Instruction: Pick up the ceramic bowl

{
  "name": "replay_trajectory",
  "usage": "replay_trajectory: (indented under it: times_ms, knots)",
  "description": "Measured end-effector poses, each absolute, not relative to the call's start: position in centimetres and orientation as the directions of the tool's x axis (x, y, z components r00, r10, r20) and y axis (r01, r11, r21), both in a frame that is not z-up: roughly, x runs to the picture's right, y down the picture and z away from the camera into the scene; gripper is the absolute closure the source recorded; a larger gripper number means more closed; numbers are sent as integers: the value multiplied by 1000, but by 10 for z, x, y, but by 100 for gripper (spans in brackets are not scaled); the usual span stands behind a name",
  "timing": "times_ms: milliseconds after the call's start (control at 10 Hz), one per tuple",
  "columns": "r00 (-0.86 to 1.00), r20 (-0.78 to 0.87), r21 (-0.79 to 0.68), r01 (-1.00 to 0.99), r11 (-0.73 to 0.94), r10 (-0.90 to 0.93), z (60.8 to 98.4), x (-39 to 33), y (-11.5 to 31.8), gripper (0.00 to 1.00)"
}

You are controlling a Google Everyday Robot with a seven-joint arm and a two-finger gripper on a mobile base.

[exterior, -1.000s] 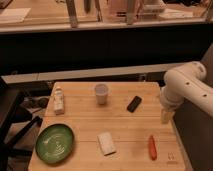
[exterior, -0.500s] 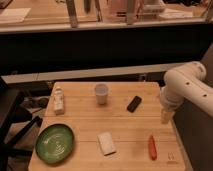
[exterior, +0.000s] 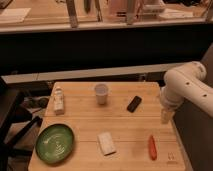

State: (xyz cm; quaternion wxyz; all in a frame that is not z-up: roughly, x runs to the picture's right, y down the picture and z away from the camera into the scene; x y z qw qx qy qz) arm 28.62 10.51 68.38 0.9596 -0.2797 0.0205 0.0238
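The ceramic bowl [exterior: 55, 143] is a wide, shallow, glossy green dish with pale streaks inside. It sits on the wooden table [exterior: 125, 125] at the front left corner. My white arm comes in from the right, and the gripper [exterior: 166, 116] hangs at the table's right edge, far from the bowl, with nothing seen in it.
A small pale cup [exterior: 101, 93] stands at the back middle. A small white bottle [exterior: 59, 99] is at the back left, a black object [exterior: 134, 104] right of the cup, a white packet [exterior: 106, 143] at the front middle, and a red-orange object [exterior: 152, 147] at the front right.
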Motion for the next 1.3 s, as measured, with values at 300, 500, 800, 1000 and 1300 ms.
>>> replay_trajectory:
  times_ms: [300,500,800,1000,1300]
  knots:
    - [998,-53,-536,-57,842,34,684,286,105,20]
    - [998,-53,-536,-57,842,33,684,286,105,20]
    - [999,-48,-530,-10,848,-19,681,260,110,20]
    - [997,-42,-525,34,851,-65,679,237,113,20]
    - [990,-24,-513,106,852,-138,677,219,116,20]
